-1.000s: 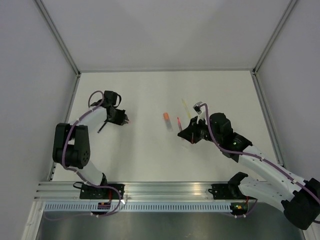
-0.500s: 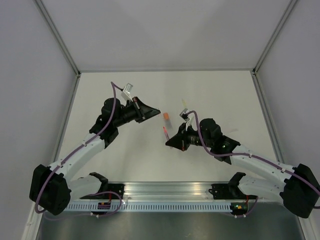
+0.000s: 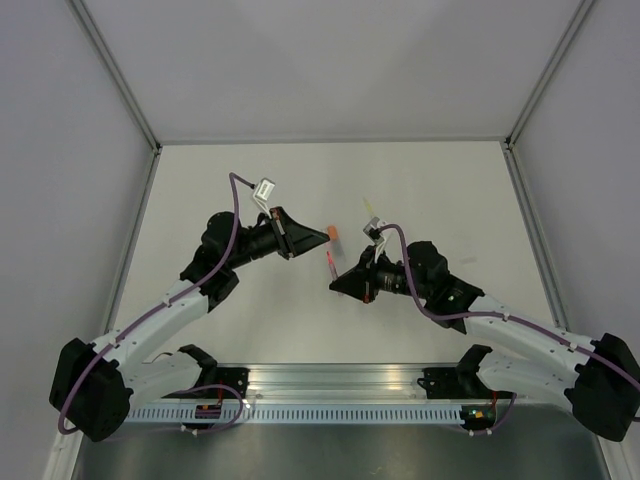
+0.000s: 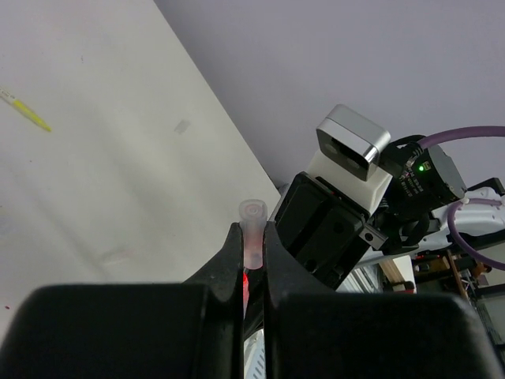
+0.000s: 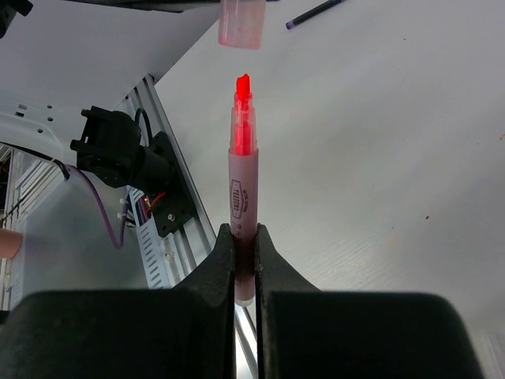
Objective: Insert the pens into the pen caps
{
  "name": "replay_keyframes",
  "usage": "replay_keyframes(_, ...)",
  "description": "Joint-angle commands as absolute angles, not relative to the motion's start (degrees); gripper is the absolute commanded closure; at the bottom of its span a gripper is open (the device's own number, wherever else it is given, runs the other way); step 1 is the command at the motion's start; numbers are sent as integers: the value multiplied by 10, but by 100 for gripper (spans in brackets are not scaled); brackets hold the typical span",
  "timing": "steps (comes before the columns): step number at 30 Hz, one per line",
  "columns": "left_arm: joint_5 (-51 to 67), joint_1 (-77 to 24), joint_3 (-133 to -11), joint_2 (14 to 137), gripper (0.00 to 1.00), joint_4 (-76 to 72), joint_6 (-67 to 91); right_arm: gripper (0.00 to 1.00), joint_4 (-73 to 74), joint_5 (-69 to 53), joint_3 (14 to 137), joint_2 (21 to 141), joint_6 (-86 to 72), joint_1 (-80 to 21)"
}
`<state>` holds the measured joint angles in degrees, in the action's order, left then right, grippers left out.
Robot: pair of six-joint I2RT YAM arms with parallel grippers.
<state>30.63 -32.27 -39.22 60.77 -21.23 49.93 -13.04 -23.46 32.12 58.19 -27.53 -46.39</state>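
Observation:
My left gripper (image 3: 322, 236) is shut on a short pink-orange pen cap (image 3: 333, 233), which sticks out past the fingertips in the left wrist view (image 4: 252, 229). My right gripper (image 3: 336, 287) is shut on the lower barrel of a pink pen (image 5: 243, 197) and holds it off the table. Its red tip (image 5: 243, 84) points at the cap (image 5: 241, 22), with a small gap between them. The pale yellow pen (image 3: 372, 207) lies on the table behind my right arm. The black pen (image 5: 316, 11) lies on the table beyond the cap; the top view hides it.
The white table (image 3: 450, 190) is walled on three sides. An aluminium rail (image 3: 340, 385) with the arm bases runs along the near edge. My right wrist's camera housing (image 4: 347, 158) is to the upper right of the left fingertips in the left wrist view.
My left arm has swung from the far left to the table's middle and taken hold of the cap. My right gripper has moved left with the pink pen toward the cap.

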Motion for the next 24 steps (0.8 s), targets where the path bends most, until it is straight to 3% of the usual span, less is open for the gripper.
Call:
replay_keyframes(1, 315, -326, -387, 599, 98, -250, 468, 100, -161, -231, 318, 567, -280, -466)
replay_keyframes(24, 340, -353, -321, 586, 98, -315, 472, 100, -154, -180, 311, 541, -285, -466)
